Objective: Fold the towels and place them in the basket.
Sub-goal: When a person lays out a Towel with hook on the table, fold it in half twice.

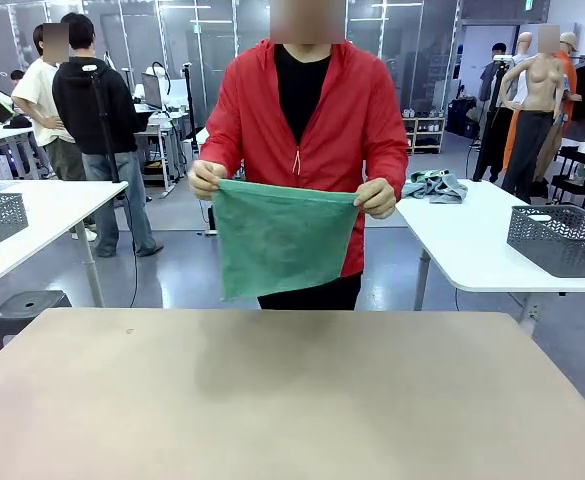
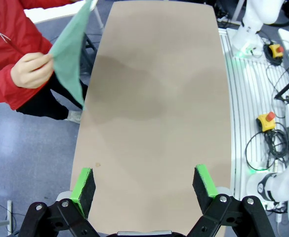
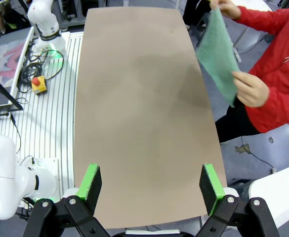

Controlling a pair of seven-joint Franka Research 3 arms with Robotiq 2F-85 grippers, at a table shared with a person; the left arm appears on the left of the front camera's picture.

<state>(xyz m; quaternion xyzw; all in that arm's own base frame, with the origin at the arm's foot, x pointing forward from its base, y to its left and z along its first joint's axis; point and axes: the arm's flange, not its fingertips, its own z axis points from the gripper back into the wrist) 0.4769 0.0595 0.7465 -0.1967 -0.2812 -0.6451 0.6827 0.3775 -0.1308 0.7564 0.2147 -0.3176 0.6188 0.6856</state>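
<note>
While the left gripper [image 2: 143,174] and right gripper [image 3: 150,172] hang spread wide, a person holds up the mint green towel [image 1: 282,240]: limp, light cloth, probably best pinched at its corners.

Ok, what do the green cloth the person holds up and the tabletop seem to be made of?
Mint green square towel: soft fabric, likely terry, matte and mottled; it hangs limp. Beige rectangular tabletop: smooth matte board, probably laminate; even colour, no grain.
</note>
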